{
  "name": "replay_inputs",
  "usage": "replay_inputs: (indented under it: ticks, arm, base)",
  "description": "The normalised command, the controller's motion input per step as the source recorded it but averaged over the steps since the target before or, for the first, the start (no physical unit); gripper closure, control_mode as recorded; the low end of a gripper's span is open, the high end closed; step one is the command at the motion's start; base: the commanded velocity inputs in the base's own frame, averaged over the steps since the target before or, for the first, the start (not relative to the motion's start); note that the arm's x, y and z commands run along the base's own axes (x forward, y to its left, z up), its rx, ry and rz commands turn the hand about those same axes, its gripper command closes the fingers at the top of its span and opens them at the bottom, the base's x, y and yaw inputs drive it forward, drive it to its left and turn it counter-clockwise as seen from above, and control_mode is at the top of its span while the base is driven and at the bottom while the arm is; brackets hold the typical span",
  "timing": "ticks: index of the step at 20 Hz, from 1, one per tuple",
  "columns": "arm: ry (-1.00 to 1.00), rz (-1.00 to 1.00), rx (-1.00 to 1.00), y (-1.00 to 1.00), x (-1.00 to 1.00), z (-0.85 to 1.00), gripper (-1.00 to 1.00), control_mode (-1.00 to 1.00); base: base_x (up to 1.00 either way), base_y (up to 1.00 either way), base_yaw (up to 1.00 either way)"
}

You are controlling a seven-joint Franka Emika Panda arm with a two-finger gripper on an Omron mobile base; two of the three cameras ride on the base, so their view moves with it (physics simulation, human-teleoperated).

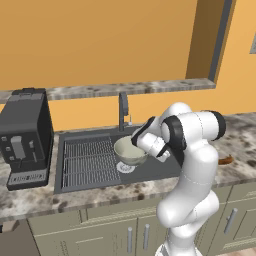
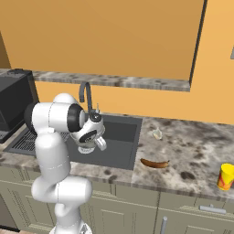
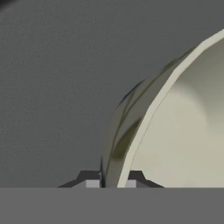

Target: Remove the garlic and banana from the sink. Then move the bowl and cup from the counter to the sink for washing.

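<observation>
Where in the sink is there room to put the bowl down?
The bare floor of the sink right of the drain looks free. The ribbed rack on the left is free too. The claw holds the bowl over the drain.

A black coffee machine point(image 1: 26, 137) stands on the speckled stone counter point(image 2: 192, 151) to my left. Pale cabinet doors point(image 1: 125, 232) sit below it, and an orange wall point(image 1: 95, 40) behind, possibly with a window recess.

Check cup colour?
Bright yellow cup with a red mark on its side; clearest in the right base view, standing on the counter.
</observation>
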Motion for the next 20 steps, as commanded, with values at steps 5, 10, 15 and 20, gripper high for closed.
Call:
replay_inputs:
  ticks: [5, 10, 15, 20]
  arm:
    - [-0.01, 0.0, 0.0, 0.01, 0.18, -0.08, 1.0, -1.0]
    - [-0.01, 0.0, 0.0, 0.04, 0.13, -0.11, 1.0, -1.0]
    - [-0.03, 0.0, 0.0, 0.07, 0.16, -0.09, 1.0, -1.0]
    - [-0.02, 0.0, 0.0, 0.07, 0.15, -0.1, 1.0, -1.0]
  base:
    - [0.0, 0.0, 0.0]
    - [0.0, 0.0, 0.0]
    - [0.0, 0.0, 0.0]
    - [0.0, 0.0, 0.0]
